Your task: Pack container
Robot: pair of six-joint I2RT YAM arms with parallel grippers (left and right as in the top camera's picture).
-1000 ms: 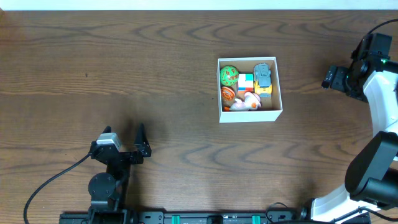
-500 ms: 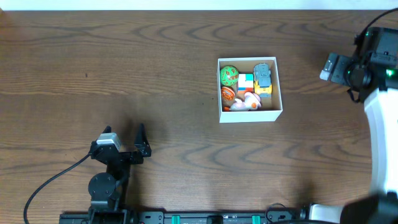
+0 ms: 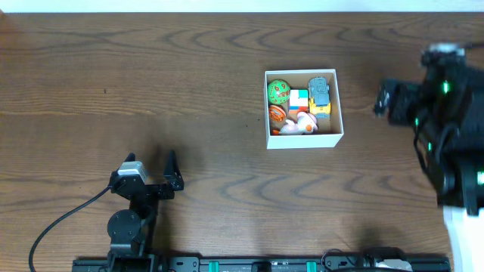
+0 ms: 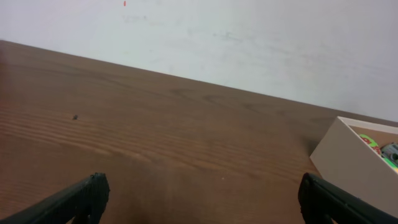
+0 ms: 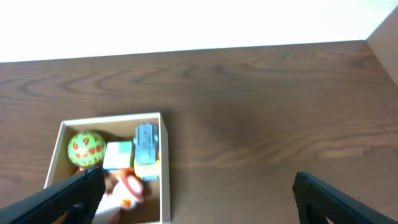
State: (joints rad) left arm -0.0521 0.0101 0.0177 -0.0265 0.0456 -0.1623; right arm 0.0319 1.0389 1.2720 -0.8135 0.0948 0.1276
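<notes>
The container (image 3: 303,140) sits on the desk (image 3: 151,75), right of centre, holding a green ball (image 3: 278,91), a blue toy car (image 3: 321,91) and other small toys. The right end effector (image 5: 199,186) hangs to the container's right, clear of it, fingers spread with nothing between them. The left end effector (image 4: 202,198) stands well apart near the desk's front left, fingers likewise spread and empty.
</notes>
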